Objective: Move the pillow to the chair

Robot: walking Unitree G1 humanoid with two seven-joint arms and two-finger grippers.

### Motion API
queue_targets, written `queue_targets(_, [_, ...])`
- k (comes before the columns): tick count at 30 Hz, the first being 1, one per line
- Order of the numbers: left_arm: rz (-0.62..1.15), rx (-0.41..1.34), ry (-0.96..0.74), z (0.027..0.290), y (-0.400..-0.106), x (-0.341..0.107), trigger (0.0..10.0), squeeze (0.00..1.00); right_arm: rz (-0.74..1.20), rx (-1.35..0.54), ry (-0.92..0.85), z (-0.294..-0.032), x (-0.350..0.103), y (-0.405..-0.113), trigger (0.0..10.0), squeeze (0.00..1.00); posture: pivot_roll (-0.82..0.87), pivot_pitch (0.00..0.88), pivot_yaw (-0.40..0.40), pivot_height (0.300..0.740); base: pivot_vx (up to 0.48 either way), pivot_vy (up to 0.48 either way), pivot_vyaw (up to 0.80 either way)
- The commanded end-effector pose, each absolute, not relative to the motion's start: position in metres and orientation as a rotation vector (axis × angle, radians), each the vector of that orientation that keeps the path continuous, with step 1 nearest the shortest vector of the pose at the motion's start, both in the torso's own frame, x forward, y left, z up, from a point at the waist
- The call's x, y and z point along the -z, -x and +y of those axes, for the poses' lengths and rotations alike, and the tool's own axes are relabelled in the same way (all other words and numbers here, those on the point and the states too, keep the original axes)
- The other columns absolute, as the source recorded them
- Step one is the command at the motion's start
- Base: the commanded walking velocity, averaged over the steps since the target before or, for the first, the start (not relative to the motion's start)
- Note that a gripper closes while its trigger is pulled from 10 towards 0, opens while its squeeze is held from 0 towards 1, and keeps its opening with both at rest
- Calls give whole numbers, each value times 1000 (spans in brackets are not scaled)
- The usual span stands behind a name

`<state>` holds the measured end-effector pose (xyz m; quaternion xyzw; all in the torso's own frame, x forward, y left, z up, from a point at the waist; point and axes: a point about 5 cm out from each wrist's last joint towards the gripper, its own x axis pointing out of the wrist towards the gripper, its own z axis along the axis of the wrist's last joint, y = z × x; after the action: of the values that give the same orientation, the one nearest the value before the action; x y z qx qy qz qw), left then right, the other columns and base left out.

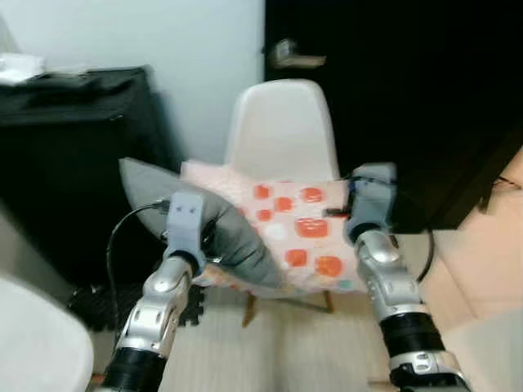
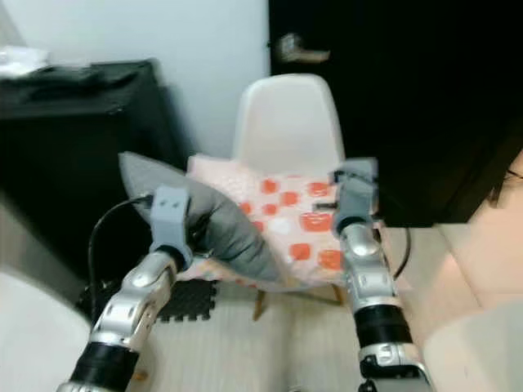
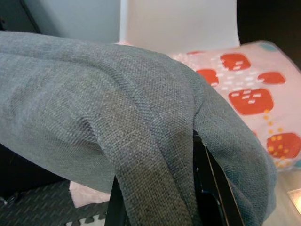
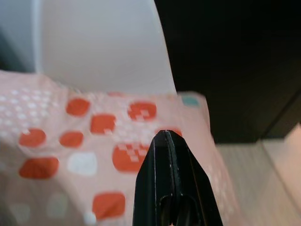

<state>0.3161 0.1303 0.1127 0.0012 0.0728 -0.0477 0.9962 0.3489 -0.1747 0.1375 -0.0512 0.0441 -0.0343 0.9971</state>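
**Grey pillow held over chair seat**

Left claw [image 3: 160, 207] is gripping a fold of the grey pillow [image 1: 216, 224], its black fingers [image 3: 214, 188] wrapped in fabric. Right claw [image 4: 168, 141] is pressed closed, hovering over the pink patterned cushion [image 1: 306, 233]. The pillow is held in the air in front of that cushion, which is lying on the white chair [image 1: 282, 126].

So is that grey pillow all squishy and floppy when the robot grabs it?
Probably yes. The grey pillow folds and creases over the left gripper's fingers, so it seems soft. It likely weighs little, since it sags only slightly. Its woven cloth looks rough, so it probably won't slip.
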Motion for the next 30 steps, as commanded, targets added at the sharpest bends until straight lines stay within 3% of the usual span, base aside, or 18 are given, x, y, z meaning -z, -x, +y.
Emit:
queue_targets(1, [101,102,-31,130,-319,-120,10000,0,117,77,63,-172,-131,-345,10000,0,33,100,63,740,0,0,-800])
queue_targets(20, [36,132,-23,121,-322,-132,10000,0,120,85,25,-173,-134,-340,10000,0,28,98,68,740,0,0,-800])
queue_targets(30, [-41,148,-8,120,-327,-152,10000,0,-30,74,-16,-172,-172,-352,10000,0,30,95,73,740,0,0,-800])
